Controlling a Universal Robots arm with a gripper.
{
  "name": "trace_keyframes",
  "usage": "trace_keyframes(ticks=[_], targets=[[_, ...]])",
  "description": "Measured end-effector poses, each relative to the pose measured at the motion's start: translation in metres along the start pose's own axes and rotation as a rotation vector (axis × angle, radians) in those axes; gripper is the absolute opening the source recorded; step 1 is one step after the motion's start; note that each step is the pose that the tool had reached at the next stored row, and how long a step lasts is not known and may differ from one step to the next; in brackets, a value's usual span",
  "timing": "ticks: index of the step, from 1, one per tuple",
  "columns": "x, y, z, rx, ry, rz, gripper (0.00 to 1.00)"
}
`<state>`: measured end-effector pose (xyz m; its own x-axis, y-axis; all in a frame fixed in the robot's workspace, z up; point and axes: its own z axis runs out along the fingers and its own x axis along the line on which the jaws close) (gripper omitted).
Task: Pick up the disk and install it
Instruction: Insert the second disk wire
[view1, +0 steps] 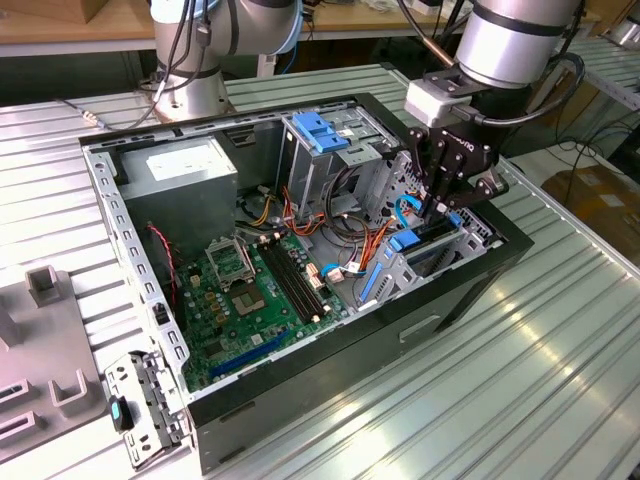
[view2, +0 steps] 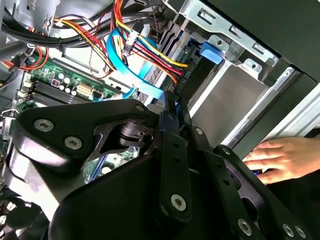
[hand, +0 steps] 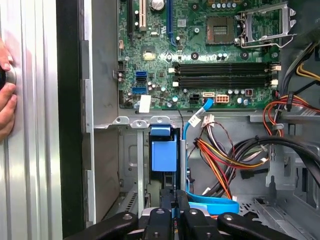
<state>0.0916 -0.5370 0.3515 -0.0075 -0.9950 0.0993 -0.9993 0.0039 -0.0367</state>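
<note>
Seating the disk (view1: 408, 243) in the drive bay (view1: 470, 235); pickup done, install nearly done by the look of it.
At the exterior view's left, the grey box (view1: 185, 170) and motherboard (view1: 250, 290) lay in the open case (view1: 300, 400), untouched. Toward the exterior view's right, the disk stood on edge down in the bay, blue carrier end up, mostly sunk below the bay's rim. The gripper (view1: 432, 215) was right above it, its two fingers drawn together with the carrier end pinched between them. My read: final seating and letting go were left. In the second wrist view a person's hand (view2: 280, 159) rested on the table just beside the case.
</note>
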Motion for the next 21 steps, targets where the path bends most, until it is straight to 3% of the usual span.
trace_keyframes(ticks=[4, 7, 9, 10, 11, 12, 13, 16, 21], targets=[[0.0000, 0.0011, 0.0020, 0.0045, -0.0054, -0.001, 0.16], [0.0007, 0.0017, 0.0026, 0.0135, -0.0058, -0.002, 0.16], [0.0014, 0.0021, 0.0047, 0.0142, -0.0084, -0.003, 0.16], [0.0028, 0.0020, 0.0054, 0.0142, -0.0158, -0.002, 0.16], [0.0050, 0.0017, 0.0007, 0.0140, -0.0436, -0.001, 0.16], [0.0076, 0.0018, 0.0013, 0.0139, -0.0653, 0.000, 0.16], [0.0094, 0.0018, 0.0017, 0.0138, -0.0741, 0.000, 0.16], [0.0148, 0.0018, 0.0026, 0.0137, -0.0895, 0.001, 0.16], [0.0175, 0.0018, 0.0035, 0.0137, -0.0969, 0.001, 0.16]])
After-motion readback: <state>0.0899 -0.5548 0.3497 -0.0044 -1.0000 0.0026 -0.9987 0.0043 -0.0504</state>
